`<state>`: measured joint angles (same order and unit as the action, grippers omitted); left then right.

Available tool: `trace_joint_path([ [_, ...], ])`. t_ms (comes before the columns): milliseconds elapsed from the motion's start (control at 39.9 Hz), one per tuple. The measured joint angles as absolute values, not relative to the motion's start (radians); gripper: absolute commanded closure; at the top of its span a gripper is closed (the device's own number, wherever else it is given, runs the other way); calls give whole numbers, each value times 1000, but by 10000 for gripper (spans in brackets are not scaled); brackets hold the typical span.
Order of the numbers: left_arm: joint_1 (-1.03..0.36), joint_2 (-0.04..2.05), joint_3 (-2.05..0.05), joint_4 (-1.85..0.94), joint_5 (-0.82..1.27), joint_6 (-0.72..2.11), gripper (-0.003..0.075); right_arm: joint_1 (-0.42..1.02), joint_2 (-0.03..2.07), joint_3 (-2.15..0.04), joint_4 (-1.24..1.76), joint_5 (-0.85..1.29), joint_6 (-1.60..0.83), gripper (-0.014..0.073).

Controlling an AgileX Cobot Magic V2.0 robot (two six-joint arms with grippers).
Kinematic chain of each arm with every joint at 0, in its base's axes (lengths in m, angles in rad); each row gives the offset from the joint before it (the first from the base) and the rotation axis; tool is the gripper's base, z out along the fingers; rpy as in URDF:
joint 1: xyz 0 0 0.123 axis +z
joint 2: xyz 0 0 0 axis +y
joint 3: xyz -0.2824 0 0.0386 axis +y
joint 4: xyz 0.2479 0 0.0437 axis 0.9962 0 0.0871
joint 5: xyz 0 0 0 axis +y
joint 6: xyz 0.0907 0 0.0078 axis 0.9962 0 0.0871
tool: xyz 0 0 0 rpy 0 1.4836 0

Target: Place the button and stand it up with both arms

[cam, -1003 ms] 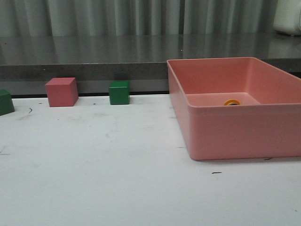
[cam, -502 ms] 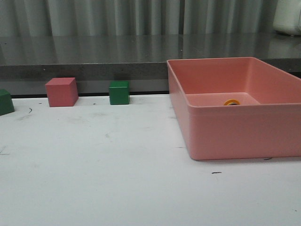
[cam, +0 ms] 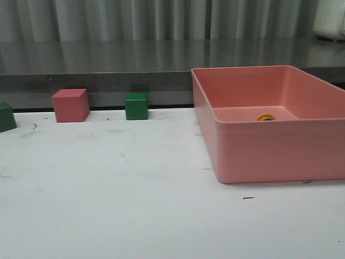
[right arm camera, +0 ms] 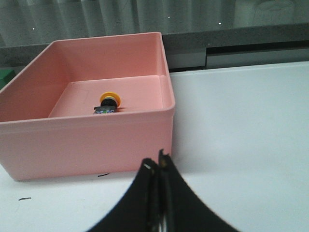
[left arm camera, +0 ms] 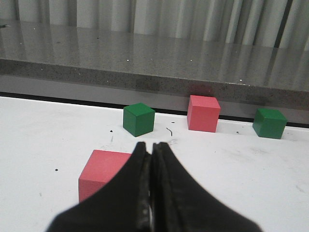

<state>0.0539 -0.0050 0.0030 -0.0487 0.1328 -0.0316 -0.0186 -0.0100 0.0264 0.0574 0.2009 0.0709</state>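
Light: even, soft, from overhead.
Shadows: faint under my bin [cam: 259, 156].
Glare: mild sheen along counter [cam: 108, 56].
Focus: my wrist views' fingers blurred.

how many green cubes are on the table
2 visible in the front view: one green cube at the back edge beside the pink cube, another cut off at the left edge. More may lie out of frame or behind the pink bin.
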Motion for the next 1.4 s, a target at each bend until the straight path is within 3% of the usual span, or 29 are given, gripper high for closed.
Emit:
trace_joint_path([
  [326,54,-5,-4,-103,0,-32,741,-19,-10,25,73,186,69,664],
  [602,54,109,-239,-68,172,-32,741,-19,1,-187,78,308,69,655],
  [828,54,357,-399,0,263,-32,741,-19,201,-355,81,394,69,655],
  [1003,54,387,-415,0,269,-32,733,-19,266,-385,82,403,69,641],
  [1078,54,389,-415,0,273,-32,664,-19,267,-385,82,403,69,565],
  [1154,54,389,-415,0,274,-32,519,-19,267,-385,82,403,69,447],
  [1304,54,389,-415,0,274,-32,135,-19,268,-385,82,403,69,95],
  [1404,54,389,-415,0,274,-32,20,-19,268,-385,82,403,69,-72],
])
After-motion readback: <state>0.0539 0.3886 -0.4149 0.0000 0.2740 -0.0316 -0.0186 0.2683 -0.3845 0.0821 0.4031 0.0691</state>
